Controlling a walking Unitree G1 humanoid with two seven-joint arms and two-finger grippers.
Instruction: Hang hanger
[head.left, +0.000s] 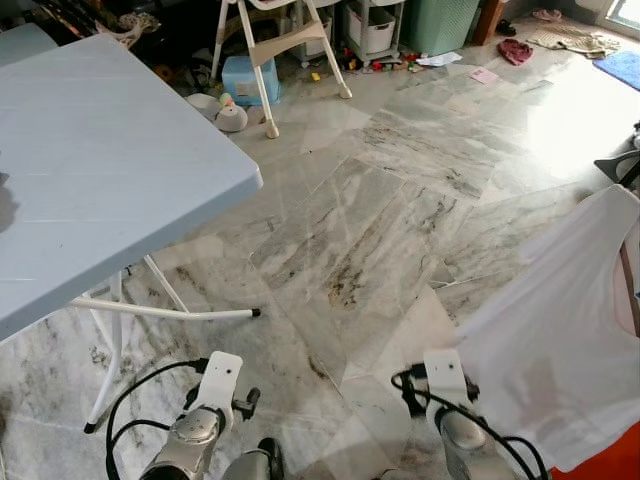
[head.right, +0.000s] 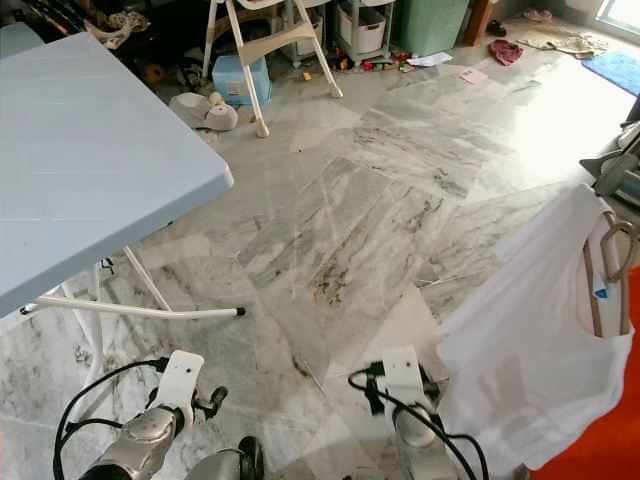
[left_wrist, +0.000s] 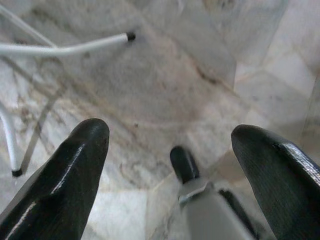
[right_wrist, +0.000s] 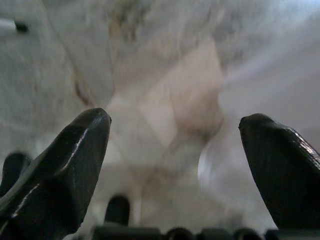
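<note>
Hanging low at about six o'clock, both arms are seen moving over the marble floor (head.left: 380, 230). The left gripper (left_wrist: 170, 145) is held with its fingers spread wide and nothing between them, and the right gripper (right_wrist: 175, 145) is likewise wide apart and empty.

At four o'clock, near the right arm, a white shirt (head.right: 530, 350) is draped on a hanger (head.right: 610, 270), of which only a brownish neck loop and part of a shoulder bar can be made out at the collar. Whether it already hangs from something cannot be told, since its upper end is cut off by the frame edge.

The cloth is judged to be soft, light and prone to slip, so little would be gained by pinching it. The hanger itself is judged stiff and light; a hold at the neck just under the hook is advised, so the load stays balanced and the shirt is not dragged off.

At ten o'clock a light blue folding table (head.left: 110, 180) stands on white legs. Farther off, at twelve o'clock, a high chair (head.left: 275, 60) and scattered clutter are seen.
</note>
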